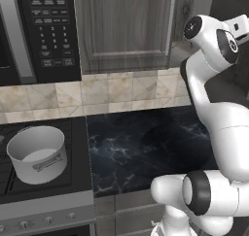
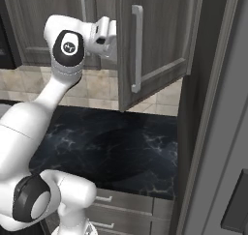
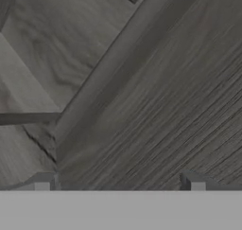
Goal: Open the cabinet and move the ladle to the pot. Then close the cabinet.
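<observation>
The cabinet's right door stands swung out, its silver bar handle facing me. The left door is shut. My hand reaches in behind the edge of the open door, so its fingers are hidden there. In the hand view my gripper is open, with nothing between the fingertips, close against grey wood-grain panels. The light-grey pot sits on the stove at the lower left, far from the hand. The ladle is hidden.
A black microwave hangs left of the cabinet. The dark marble counter lies below, with the stove to its left. A tall grey panel rises at the right, close to the open door.
</observation>
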